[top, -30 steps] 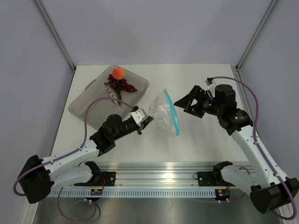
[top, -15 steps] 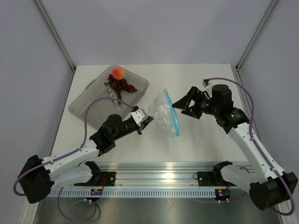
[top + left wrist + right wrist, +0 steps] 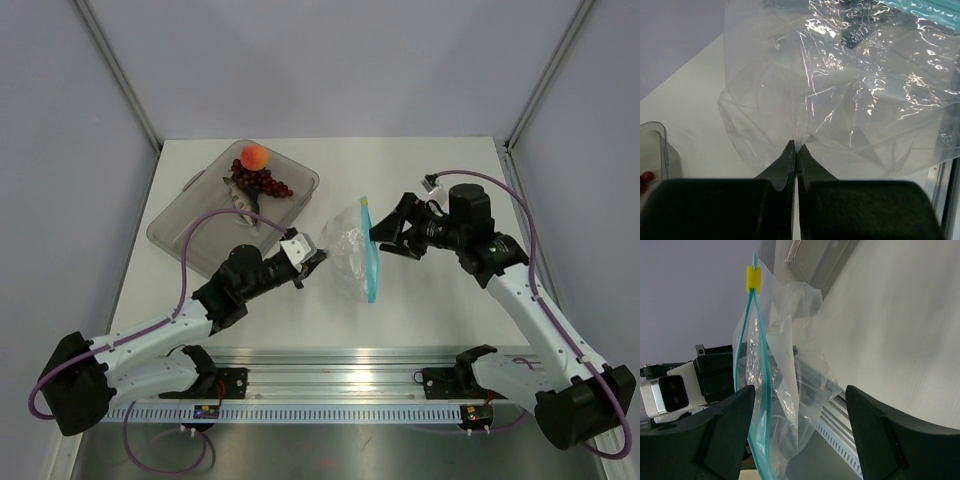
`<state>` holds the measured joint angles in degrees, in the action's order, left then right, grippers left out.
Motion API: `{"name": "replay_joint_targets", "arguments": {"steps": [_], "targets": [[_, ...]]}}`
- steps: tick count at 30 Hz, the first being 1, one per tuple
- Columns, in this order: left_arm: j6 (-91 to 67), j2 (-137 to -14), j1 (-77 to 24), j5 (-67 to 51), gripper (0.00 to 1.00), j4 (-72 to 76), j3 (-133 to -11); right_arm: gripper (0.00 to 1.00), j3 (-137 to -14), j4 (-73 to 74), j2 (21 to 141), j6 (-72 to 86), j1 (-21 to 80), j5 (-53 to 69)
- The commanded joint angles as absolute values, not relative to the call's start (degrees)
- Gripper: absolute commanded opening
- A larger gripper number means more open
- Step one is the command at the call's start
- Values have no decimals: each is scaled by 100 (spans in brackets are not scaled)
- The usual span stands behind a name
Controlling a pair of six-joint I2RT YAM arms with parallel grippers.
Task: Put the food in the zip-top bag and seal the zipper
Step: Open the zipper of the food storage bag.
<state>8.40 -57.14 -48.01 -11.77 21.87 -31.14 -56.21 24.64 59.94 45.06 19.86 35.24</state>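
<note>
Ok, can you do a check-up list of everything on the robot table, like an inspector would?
Surface: white table, no spills seen.
Job's things: clear crinkly zip-top bag held up between the arms, blue-teal zipper strip toward the right arm; round orange-red fruit and dark red grape bunch in the translucent grey tray.
Also for the job: silvery grey fish beside the grapes.
Grippers: left pincer shut on the bag's edge opposite the zipper; right pincer open, a finger either side of the zipper strip.
Cables: purple cables loop off both arms; the left one crosses above the tray.
Surroundings: pale lilac walls, metal rail at the near edge.
</note>
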Motion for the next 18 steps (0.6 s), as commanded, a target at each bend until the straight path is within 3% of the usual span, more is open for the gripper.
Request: {"name": "replay_joint_targets", "arguments": {"steps": [1, 9, 12, 15, 17, 18], "targets": [[976, -5783, -4834, -1108, 0, 2311, -3164, 79, -5643, 2223, 5810, 4403, 2039, 3902], [932, -6029, -4843, -1063, 0, 2364, -3322, 55, -5388, 2057, 5924, 4412, 2267, 4148], [958, -6126, -4860, -1046, 0, 2347, -3410, 37, -5361, 1969, 5959, 4403, 2373, 4149], [1010, -6187, -4878, -1011, 0, 2277, -3463, 11, -5466, 2266, 5907, 4211, 2391, 3798], [1054, -6223, -4878, -976, 0, 2189, -3489, 0, -5685, 2854, 5863, 4070, 2382, 3105], [1098, -6214, -4878, -949, 0, 2162, -3481, 0, -5765, 3083, 5854, 3913, 2391, 2807]]}}
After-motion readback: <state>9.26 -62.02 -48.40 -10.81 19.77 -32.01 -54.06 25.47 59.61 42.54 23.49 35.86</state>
